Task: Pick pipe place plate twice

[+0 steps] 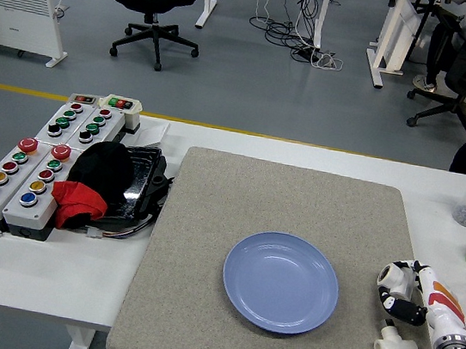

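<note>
Head view: the right hand [407, 292] comes in from the lower right corner and sits over the right edge of the grey mat [197, 308], its fingers curled around a white pipe elbow [393, 278]. The fitting looks well inside the hand, so the grip seems deep. A second fitting, a white pipe tee [395, 345], lies on the mat just below the hand, near but apart from it. The blue plate [280, 282] stands empty at the mat's middle, well to the left of both fittings. The left hand is out of view.

The risks from here, as I judge them: the elbow is smooth and rounded, so it could still roll out of the fingers on the lift or during the carry across to the plate. The wrist also passes close to the tee and could nudge it towards the mat's edge, making the second pick harder. A drop from height might bounce the elbow off the shallow plate rim
</note>
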Controlling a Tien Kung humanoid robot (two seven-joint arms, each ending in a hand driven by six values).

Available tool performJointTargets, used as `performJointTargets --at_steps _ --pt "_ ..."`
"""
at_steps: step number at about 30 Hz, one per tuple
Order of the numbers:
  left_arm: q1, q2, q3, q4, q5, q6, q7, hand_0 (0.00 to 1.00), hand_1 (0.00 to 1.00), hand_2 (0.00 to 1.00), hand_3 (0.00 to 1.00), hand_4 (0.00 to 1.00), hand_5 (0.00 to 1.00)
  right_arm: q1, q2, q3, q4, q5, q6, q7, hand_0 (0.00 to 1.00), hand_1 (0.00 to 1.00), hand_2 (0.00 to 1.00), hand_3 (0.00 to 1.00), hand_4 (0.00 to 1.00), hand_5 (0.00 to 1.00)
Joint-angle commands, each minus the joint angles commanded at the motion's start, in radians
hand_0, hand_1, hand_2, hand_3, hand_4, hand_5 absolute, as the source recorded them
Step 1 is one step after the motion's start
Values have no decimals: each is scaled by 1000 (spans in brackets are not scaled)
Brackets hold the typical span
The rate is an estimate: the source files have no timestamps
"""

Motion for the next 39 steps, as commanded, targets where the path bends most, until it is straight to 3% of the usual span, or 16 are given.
performJointTargets --at_steps 7,12,15,23,24,29,30,35,36,39 --pt "2 0 1 0 2 0 0 714 739 706 649 396 998 -9 -2 -37 79 22 -76 48 324 450 560 631 476 166" --pt "5 -1 -1 0 8 -1 1 714 739 706 649 396 998 8 8 -136 148 54 -115 93 325 452 555 626 472 163" --pt "7 -1 -3 0 11 -1 2 714 739 706 649 396 998 39 21 -218 161 89 -93 107 325 452 555 626 472 163" --pt "10 0 -3 0 8 -1 2 714 739 705 649 395 998 115 56 -357 113 86 -23 110 331 459 559 628 472 160" --pt "10 0 -2 0 7 -1 2 714 739 706 649 396 998 129 61 -376 105 84 -12 110 460 560 599 658 507 172" --pt "11 0 -3 0 10 -1 3 714 739 706 649 396 998 180 85 -435 62 71 22 117 460 560 599 658 507 172" --pt "11 0 -2 0 10 -1 3 714 739 706 649 395 998 185 88 -441 56 68 27 118 798 775 845 813 701 334" --pt "8 2 2 0 2 -1 2 714 739 706 649 395 998 221 109 -466 18 60 83 130 798 775 845 813 701 334" --pt "7 2 2 0 0 0 2 714 739 705 649 396 998 226 112 -468 15 60 97 132 998 939 998 998 803 393" --pt "5 2 5 0 -4 0 1 714 739 705 649 396 998 230 114 -466 13 69 106 141 998 939 998 998 803 393"
